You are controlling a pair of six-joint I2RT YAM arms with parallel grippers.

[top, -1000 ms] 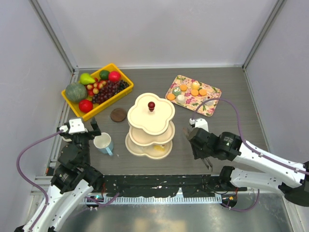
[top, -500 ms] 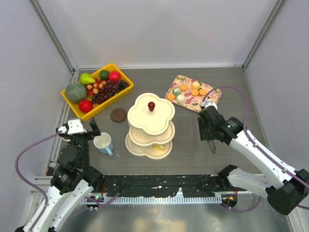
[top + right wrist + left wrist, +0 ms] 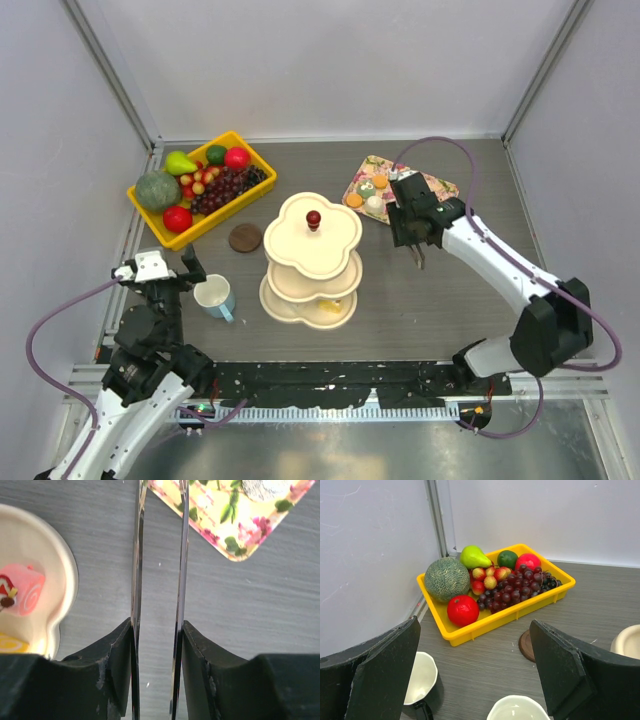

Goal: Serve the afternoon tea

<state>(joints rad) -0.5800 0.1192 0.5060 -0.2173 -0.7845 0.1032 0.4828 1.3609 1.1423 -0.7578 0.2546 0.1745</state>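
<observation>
Swinging up from the near edge, the right arm now reaches across to the far right of the table, and the right gripper (image 3: 419, 258) hangs over bare tabletop just short of the floral tray (image 3: 220, 520). The tips of the thin metal tongs it holds stand a narrow gap apart with nothing between them: empty.

The three-tier stand (image 3: 312, 240) sits mid-table, with a pink roll (image 3: 20, 592) already on its bottom tier. The left gripper (image 3: 475, 630) is spread wide and holds nothing, parked beside the pale blue mug (image 3: 215, 296) and facing the yellow bin (image 3: 485, 625).

The pastries (image 3: 372, 190) wait on the tray's left half, close together.

By my read, the step is fetching the next piece. To do it well:
- carry the tongs on past the tray's corner until they are square above one pastry
- widen them before dropping, since that gap looks tight
- come straight down astride it, clear of its neighbours
- close softly
- lift high enough to miss the stand's rims
</observation>
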